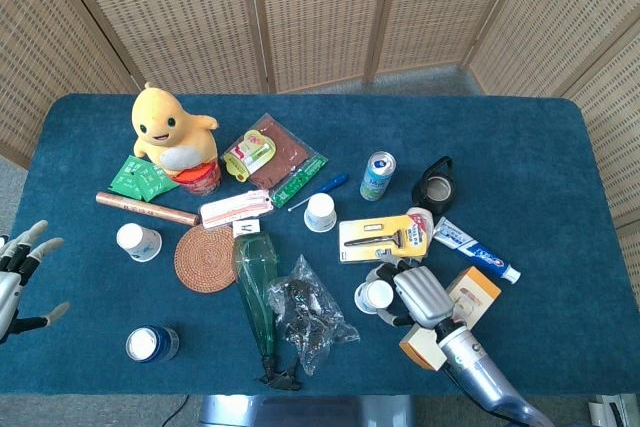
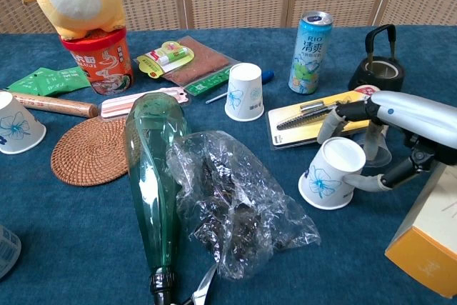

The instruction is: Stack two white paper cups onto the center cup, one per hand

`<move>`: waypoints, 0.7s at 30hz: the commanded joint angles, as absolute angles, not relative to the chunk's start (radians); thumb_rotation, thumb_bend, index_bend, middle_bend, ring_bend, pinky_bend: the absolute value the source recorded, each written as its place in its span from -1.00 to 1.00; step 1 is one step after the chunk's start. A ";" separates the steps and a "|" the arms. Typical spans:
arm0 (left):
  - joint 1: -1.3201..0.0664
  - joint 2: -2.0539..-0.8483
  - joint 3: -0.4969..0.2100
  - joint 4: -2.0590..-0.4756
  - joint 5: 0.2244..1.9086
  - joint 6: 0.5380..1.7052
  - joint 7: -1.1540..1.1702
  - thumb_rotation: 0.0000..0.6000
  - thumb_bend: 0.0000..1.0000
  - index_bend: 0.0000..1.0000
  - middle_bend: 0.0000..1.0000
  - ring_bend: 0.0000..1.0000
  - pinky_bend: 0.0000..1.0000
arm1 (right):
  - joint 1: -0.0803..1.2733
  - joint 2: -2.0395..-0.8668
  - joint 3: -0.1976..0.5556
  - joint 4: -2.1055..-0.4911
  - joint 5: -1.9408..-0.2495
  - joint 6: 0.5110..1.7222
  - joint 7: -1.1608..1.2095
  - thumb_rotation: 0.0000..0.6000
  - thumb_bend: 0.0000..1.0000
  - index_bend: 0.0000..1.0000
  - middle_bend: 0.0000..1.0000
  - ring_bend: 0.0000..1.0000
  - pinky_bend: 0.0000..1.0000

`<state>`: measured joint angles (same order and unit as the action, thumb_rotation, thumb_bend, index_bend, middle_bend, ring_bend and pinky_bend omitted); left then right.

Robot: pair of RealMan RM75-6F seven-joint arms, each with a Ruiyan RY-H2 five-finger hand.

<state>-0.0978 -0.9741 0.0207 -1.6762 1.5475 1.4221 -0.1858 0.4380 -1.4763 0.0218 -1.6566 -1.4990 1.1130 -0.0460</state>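
Note:
Three white paper cups with a blue flower print are on the blue table. The center cup (image 1: 320, 212) (image 2: 245, 91) stands upside down. The left cup (image 1: 138, 241) (image 2: 17, 126) stands alone at the left. My right hand (image 1: 421, 294) (image 2: 400, 128) wraps around the right cup (image 1: 375, 296) (image 2: 331, 173). Its fingers (image 2: 333, 123) curl behind the cup and the thumb presses the right side. This cup rests on the table, mouth down and slightly tilted. My left hand (image 1: 20, 269) hovers off the table's left edge, fingers spread and holding nothing, well away from the left cup.
A green bottle (image 2: 153, 176) and a crumpled plastic bag (image 2: 235, 205) lie between the left and right cups. A razor pack (image 2: 307, 116), a can (image 2: 310, 42), a black kettle (image 2: 376, 68) and a yellow box (image 2: 428, 241) surround my right hand. A woven coaster (image 1: 205, 258) sits by the left cup.

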 commanded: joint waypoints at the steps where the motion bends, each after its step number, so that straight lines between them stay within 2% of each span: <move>1: -0.099 -0.974 0.021 -1.677 1.547 1.420 -0.187 1.00 -0.51 -0.70 -1.00 -1.00 -0.78 | 0.440 -1.467 0.025 -1.671 -1.506 1.121 -0.051 1.00 -0.21 -0.17 -0.20 -0.64 -0.02; 8: -0.100 -0.973 0.022 -1.676 1.550 1.420 -0.191 1.00 -0.51 -0.70 -1.00 -1.00 -0.78 | 0.452 -1.439 0.058 -1.718 -1.499 1.134 -0.078 1.00 -0.22 -0.17 -0.20 -0.64 -0.02; 21: -0.102 -0.972 0.024 -1.676 1.553 1.414 -0.198 1.00 -0.51 -0.70 -1.00 -1.00 -0.79 | 0.514 -1.398 0.170 -1.832 -1.399 1.111 -0.156 1.00 -0.21 -0.17 -0.20 -0.64 -0.02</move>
<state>-0.1022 -0.9715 0.0244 -1.6764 1.5528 1.4140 -0.1976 0.5074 -1.4014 0.1621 -1.8233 -1.4078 1.1155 -0.1481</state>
